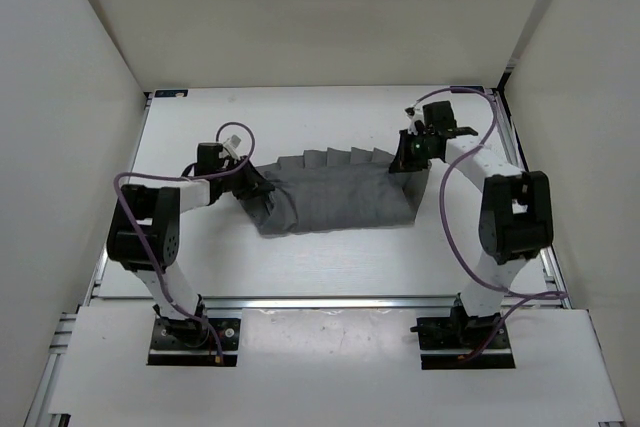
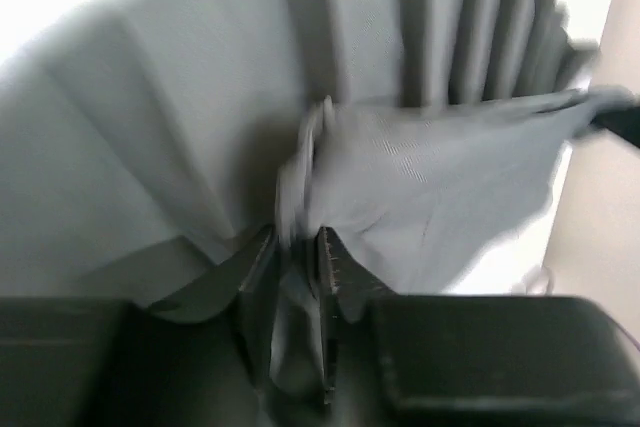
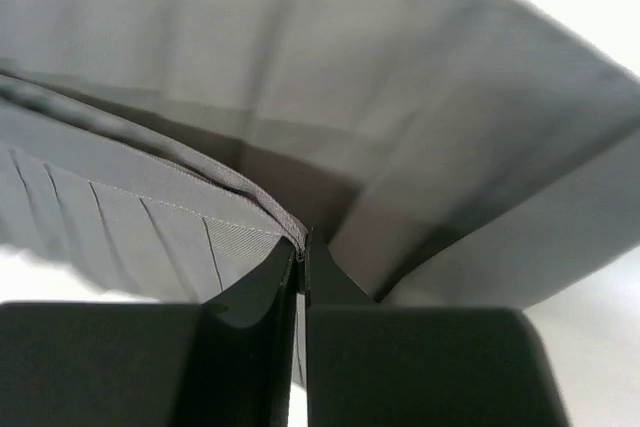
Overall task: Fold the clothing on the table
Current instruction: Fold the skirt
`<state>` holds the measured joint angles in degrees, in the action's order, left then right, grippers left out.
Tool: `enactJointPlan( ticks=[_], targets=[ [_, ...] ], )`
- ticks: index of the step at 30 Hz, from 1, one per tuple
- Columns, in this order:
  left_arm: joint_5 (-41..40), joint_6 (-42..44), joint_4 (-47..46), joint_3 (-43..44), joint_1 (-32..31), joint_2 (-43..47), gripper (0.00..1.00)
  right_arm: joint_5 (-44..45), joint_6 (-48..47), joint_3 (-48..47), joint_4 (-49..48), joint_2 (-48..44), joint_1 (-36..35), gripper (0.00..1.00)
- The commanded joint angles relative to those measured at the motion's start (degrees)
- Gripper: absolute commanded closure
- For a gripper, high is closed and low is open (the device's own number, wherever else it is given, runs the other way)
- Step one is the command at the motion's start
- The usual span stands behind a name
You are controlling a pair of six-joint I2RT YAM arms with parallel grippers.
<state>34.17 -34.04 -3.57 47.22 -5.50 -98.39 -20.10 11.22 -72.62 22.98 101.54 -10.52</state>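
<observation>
White surface [image 1: 300, 267] carries the dark grey pleated skirt [image 1: 340, 197] at mid-frame, between my arms. My right claw [image 1: 408, 159] is clenched on its upper right corner; the left claw [image 1: 250, 187] has a fold between its fingers, pinched or released I cannot tell.

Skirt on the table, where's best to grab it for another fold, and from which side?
Pinch the skirt at its right end's edge, coming in from the right, low over the table; its layers there are lifted and creased.

White table [image 1: 300, 257], grey pleated skirt [image 1: 340, 197] lying mid-table
</observation>
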Motion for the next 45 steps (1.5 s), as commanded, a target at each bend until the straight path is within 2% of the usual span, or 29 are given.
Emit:
enactJointPlan(
  ticks=[1,2,4,6,8,9,11,12,13,19,23,25,28,30,31,32,33,34,35,40,45],
  targets=[
    [-10.43,-4.62,-10.03,4.1,2.16,-0.14,0.67,14.12,-1.21,-7.95,-0.92,3.31,3.92,0.98],
    [-12.27,-5.76,-10.22,6.54,2.16,-0.57,0.66,15.43,-1.2,-8.76,0.12,3.93,4.11,0.97],
    [-15.18,-5.51,-8.74,10.86,2.42,-0.84,0.65,17.71,-0.42,-11.92,1.62,4.72,5.16,0.87],
    [-14.93,-5.33,-6.71,15.08,2.95,-1.63,0.56,18.51,0.03,-13.07,3.47,4.2,5.78,0.78],
    [-13.44,-6.39,-7.93,13.95,4.35,-0.59,0.56,17.99,0.11,-11.68,3.39,0.96,6.83,0.69],
    [-12.3,-7.52,-8.81,11.95,5.22,0.64,0.56,17.73,0.03,-9.58,2.78,-0.27,7.09,0.56],
    [-10.63,-8.76,-11.36,8.35,5.23,2.84,0.57,16.94,-0.06,-3.61,0.76,-5.18,8.23,0.16],
    [-9.31,-8.59,-11.72,6.32,4.97,4.77,0.56,16.06,-0.06,-2.02,0.23,-6.08,8.85,0.06],
    [-8.6,-7.63,-11.98,3.87,4.71,5.74,0.57,15.36,0.2,0.09,-0.04,-7.57,9.46,0.01],
    [-8.34,-5.77,-13.12,-5.55,-1.0,10.32,0.58,12.11,0.64,7.92,1.54,-11.88,16.49,0.01],
    [-9.21,-5.24,-13.83,-7.41,-5.92,9.97,0.58,10.17,1.17,9.17,0.48,-10.4,19.13,0.0],
    [-9.65,-4.8,-13.3,-6.45,-8.03,9.18,0.58,8.16,1.96,8.12,0.4,-9.25,19.31,0.02],
    [-9.48,-4.89,-13.47,-2.59,-10.58,6.03,0.6,3.15,3.27,5.39,-1.09,-6.8,18.26,0.26],
    [-9.65,-5.59,-14.0,0.22,-11.81,4.1,0.63,1.73,4.77,2.76,-1.8,-4.17,15.46,0.55],
    [-9.74,-5.42,-14.35,2.07,-12.43,2.69,0.7,1.82,4.51,1.7,-1.54,-3.28,14.75,0.65],
    [-9.74,-6.03,-14.62,2.87,-13.3,1.63,0.74,1.99,5.03,0.04,-1.54,-1.27,12.92,0.84],
    [-9.48,-6.38,-15.75,4.62,-14.09,-0.38,0.87,1.64,5.47,-2.41,-1.28,1.27,11.68,0.97],
    [-8.34,-7.0,-15.85,6.29,-15.23,-2.14,0.98,1.38,5.65,-3.92,-0.4,2.69,10.8,1.0],
    [-8.51,-7.87,-17.59,7.52,-15.85,-2.59,1.0,1.03,5.91,-6.46,0.48,4.79,9.48,1.0],
    [-11.31,-5.33,-15.06,9.12,-20.33,-7.43,1.0,-0.2,7.14,-15.25,5.49,15.17,5.0,1.0],
    [-13.87,-2.08,-12.17,2.28,-20.7,-5.68,1.0,-1.52,6.97,-13.87,8.21,17.46,0.87,1.0]
  ],
)
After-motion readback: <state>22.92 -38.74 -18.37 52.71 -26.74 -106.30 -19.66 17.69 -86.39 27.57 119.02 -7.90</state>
